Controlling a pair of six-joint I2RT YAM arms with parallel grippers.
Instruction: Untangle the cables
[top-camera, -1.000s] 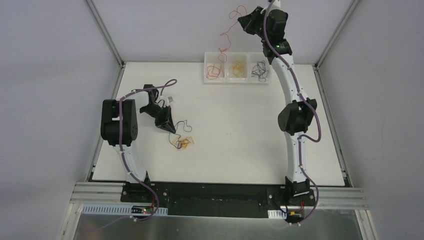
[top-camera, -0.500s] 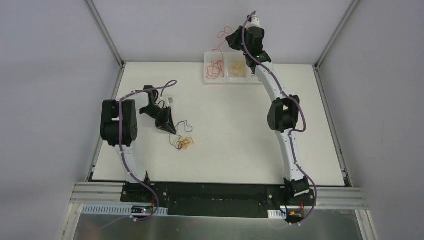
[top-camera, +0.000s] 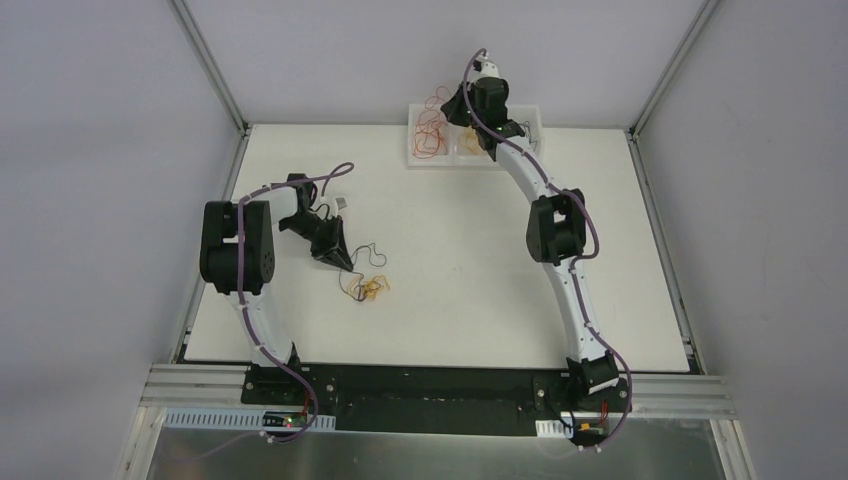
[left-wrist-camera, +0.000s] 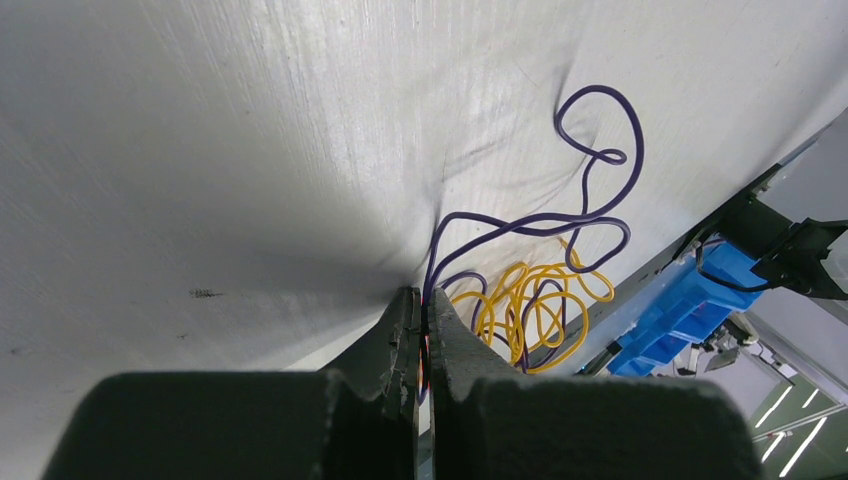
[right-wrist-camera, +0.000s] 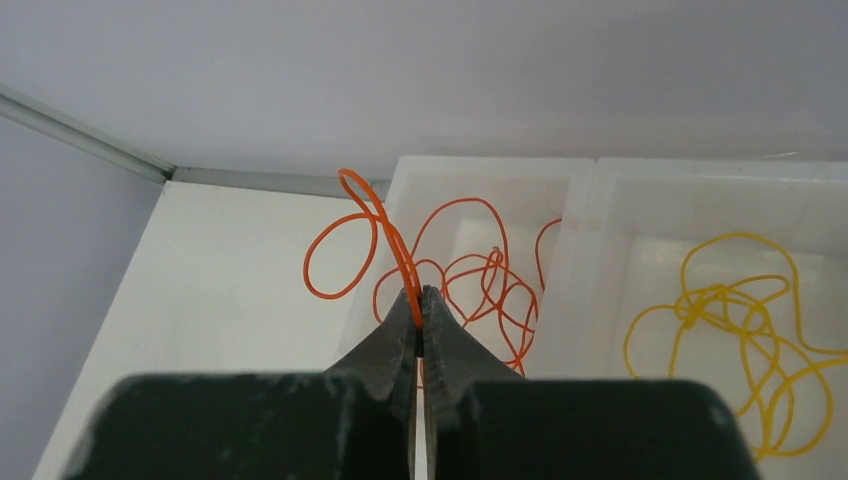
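Observation:
My left gripper (top-camera: 344, 263) (left-wrist-camera: 421, 300) is shut on a purple cable (left-wrist-camera: 590, 160) (top-camera: 372, 248) at the table surface. That cable loops away and runs into a tangle with a yellow cable (left-wrist-camera: 530, 305) (top-camera: 370, 288). My right gripper (top-camera: 452, 105) (right-wrist-camera: 419, 297) is shut on an orange cable (right-wrist-camera: 375, 225) and holds it over the left compartment of the white tray (top-camera: 412, 157) (right-wrist-camera: 575, 215). More orange cable (right-wrist-camera: 490, 285) (top-camera: 430, 135) lies in that compartment. A yellow cable (right-wrist-camera: 745, 310) lies in the middle compartment. The tray's right compartment is partly hidden behind my right arm.
The white table (top-camera: 470, 290) is bounded by metal frame posts (top-camera: 210, 65) at the back corners and grey walls. A small grey piece (top-camera: 342, 201) is part of my left arm.
My right arm has swung left and down, carrying the orange cable from high behind the tray to over its left compartment. The left arm has barely moved.

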